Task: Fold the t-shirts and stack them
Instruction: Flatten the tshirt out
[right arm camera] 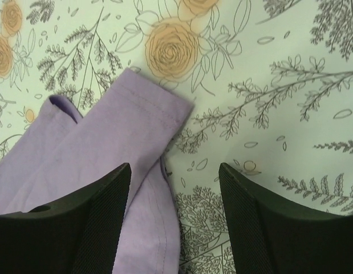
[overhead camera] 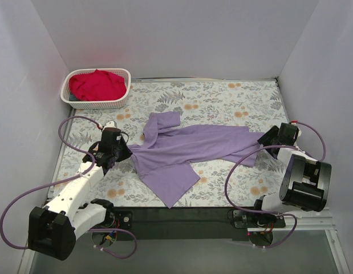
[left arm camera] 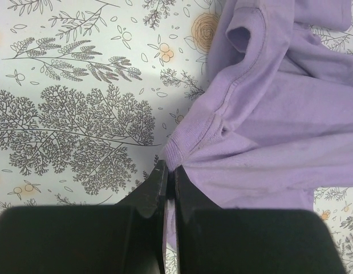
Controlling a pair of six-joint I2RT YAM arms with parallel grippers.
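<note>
Between the two grippers: purple shirt (overhead camera: 187, 149) lies rumpled on the flowered table (overhead camera: 222, 103), stretched from one to the other.
Left gripper (left arm camera: 169, 172): jaws pinched tight on the shirt's ribbed edge, right at its tips.
Right gripper (right arm camera: 175, 169): jaws wide apart, low over the shirt's other end; cloth lies under one finger.
Red shirt (overhead camera: 96, 84): heaped in the white basket (overhead camera: 97, 104), well beyond the left gripper.

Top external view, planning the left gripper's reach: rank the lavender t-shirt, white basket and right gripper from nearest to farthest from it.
1. Lavender t-shirt: pinched at its edge by the left gripper.
2. White basket: far-left corner, beyond the gripper.
3. Right gripper: far right, at the shirt's other end.
</note>
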